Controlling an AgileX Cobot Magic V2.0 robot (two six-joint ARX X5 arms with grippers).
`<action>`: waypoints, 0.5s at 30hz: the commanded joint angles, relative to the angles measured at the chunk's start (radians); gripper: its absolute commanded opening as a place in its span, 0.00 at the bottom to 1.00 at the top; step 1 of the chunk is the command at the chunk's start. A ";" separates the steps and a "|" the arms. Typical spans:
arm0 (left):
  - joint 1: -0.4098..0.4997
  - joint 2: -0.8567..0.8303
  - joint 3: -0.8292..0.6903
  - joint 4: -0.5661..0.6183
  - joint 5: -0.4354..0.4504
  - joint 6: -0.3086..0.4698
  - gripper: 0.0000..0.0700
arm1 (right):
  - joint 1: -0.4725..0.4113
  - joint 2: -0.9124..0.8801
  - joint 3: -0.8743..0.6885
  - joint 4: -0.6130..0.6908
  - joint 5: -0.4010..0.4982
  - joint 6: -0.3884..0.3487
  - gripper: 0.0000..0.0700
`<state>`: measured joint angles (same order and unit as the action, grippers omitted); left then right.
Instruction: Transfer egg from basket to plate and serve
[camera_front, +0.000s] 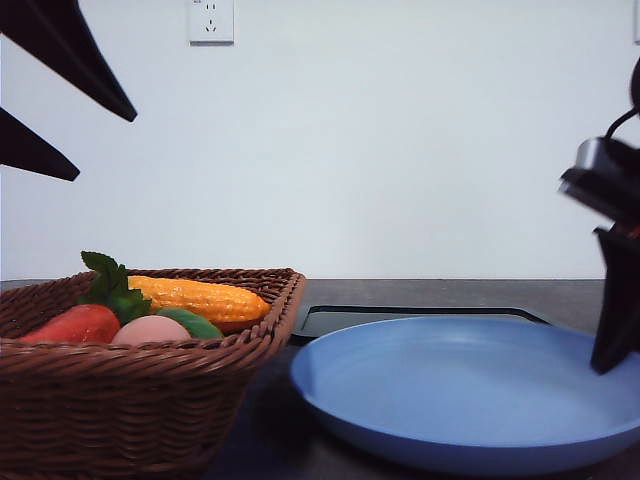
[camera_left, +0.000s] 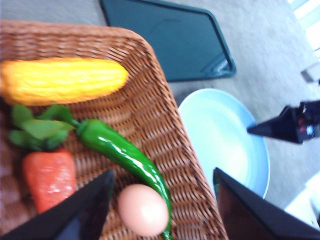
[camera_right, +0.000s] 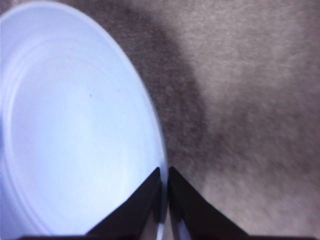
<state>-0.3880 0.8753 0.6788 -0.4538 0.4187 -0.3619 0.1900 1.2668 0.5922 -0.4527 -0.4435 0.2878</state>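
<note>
The egg (camera_left: 143, 209) lies in the basket (camera_left: 165, 125), beside a green pepper (camera_left: 125, 155), so our transfer is not yet made. Our left gripper (camera_left: 162, 200) hangs over it, fingers spread and empty. Our right gripper (camera_right: 164, 200) pinches the blue plate (camera_right: 75, 125) rim on the counter (camera_right: 240, 100), ready to serve.

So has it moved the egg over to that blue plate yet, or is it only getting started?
Only getting started. The egg lies in the basket beside a green pepper, and the plate is bare. The left gripper is open above the egg, apparently about to pick it up. The right gripper is pinching the plate's rim, seemingly ready to serve. Lifting the egg, placing it and serving all remain.
</note>
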 joint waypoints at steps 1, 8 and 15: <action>-0.020 0.008 0.016 0.004 0.005 -0.030 0.62 | -0.015 -0.024 0.012 -0.007 -0.001 0.001 0.00; -0.113 0.018 0.016 -0.004 0.004 -0.169 0.61 | -0.127 -0.208 0.012 -0.059 -0.001 0.001 0.00; -0.211 0.099 0.016 -0.003 -0.047 -0.224 0.61 | -0.198 -0.347 0.012 -0.088 -0.001 0.001 0.00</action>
<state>-0.5859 0.9563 0.6788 -0.4664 0.3831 -0.5640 -0.0055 0.9187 0.5922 -0.5482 -0.4389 0.2878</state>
